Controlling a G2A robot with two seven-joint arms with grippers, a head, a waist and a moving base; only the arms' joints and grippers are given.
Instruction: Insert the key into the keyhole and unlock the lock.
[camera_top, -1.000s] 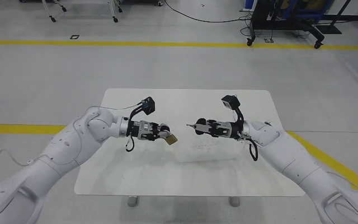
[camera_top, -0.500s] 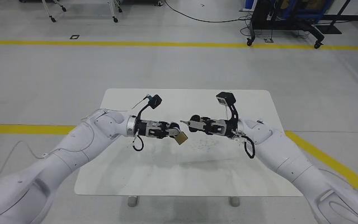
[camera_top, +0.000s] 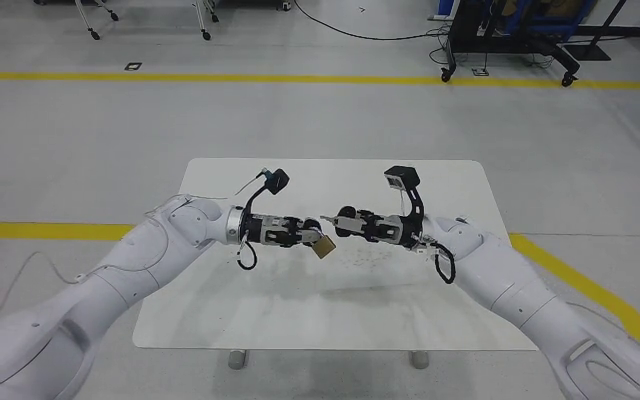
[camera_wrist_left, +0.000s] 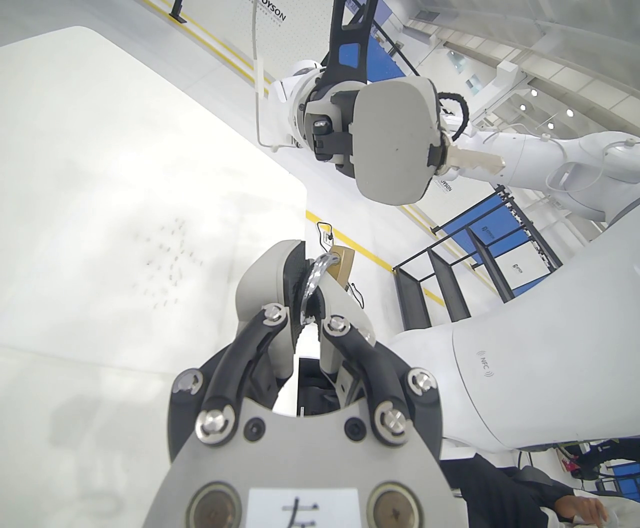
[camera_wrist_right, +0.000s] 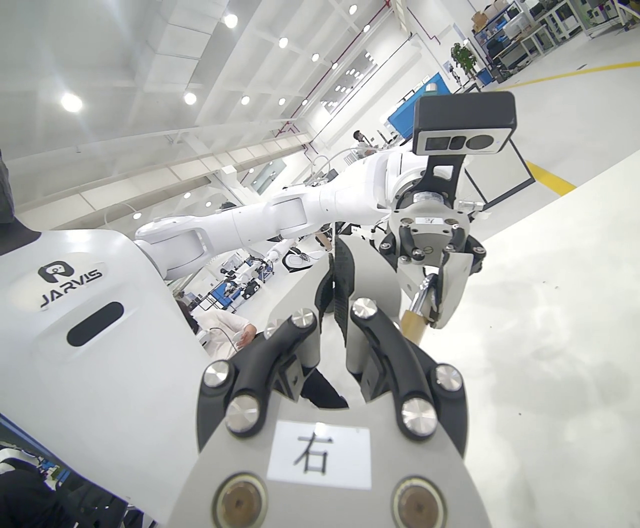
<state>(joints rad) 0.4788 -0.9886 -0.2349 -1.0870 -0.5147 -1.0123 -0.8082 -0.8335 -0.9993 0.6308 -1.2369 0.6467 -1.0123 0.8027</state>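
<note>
A small brass padlock (camera_top: 322, 246) hangs in mid-air just left of the centre of the top view, above a white table (camera_top: 420, 310). The left gripper (camera_wrist_left: 311, 272) comes in from the left of that frame. Its fingers are clamped on the padlock's silver shackle (camera_wrist_left: 314, 280), so the brass body juts out free past the fingertips. This grip likely leaves the keyhole end of the body open to approach, though the keyhole itself cannot be made out.

Just right of the padlock and slightly higher in the top view, the right gripper (camera_top: 345, 222) enters from the right. Its fingers are closed flat on the head of a pale metal key (camera_wrist_left: 475, 161), and the toothed blade sticks out bare beyond the pads, ready to enter a slot. Key and padlock are close together but apart, so nothing is inserted yet. The blade appears to sit nearer the shackle end than the far end of the body, so it probably needs re-aiming.

Holding both parts off the table probably gives each wrist room to tilt. Faint dark scuff marks (camera_top: 365, 255) dot the table beneath the grippers.
</note>
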